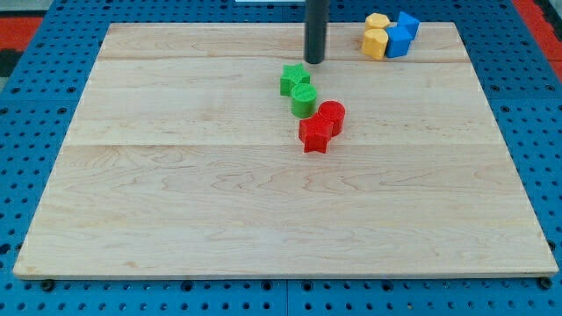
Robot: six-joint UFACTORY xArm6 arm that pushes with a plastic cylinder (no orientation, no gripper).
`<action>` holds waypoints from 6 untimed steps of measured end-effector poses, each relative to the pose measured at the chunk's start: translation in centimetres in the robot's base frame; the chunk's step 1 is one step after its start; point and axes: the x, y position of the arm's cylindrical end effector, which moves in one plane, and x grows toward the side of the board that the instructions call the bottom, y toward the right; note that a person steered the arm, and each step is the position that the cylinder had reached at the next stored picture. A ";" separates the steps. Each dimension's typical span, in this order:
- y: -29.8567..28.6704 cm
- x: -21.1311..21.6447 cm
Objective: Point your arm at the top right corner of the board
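My tip (313,61) is the lower end of a dark rod coming down from the view's top centre. It stands on the wooden board (176,202) just above the green star block (293,80), a little apart from it. A green cylinder (304,100) touches the star below it. A red cylinder (332,116) and a red star block (314,134) sit together below right of the green ones. Near the board's top right corner lie two yellow blocks (376,36) and two blue blocks (401,34) in a tight cluster, to the right of my tip.
The board rests on a blue perforated table (35,105) that shows on all sides. Red strips (537,16) show at the view's top corners.
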 end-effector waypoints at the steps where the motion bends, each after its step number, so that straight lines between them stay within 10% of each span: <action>1: 5.2 0.9; 3: 18.9 -0.3; 6: 20.5 -7.5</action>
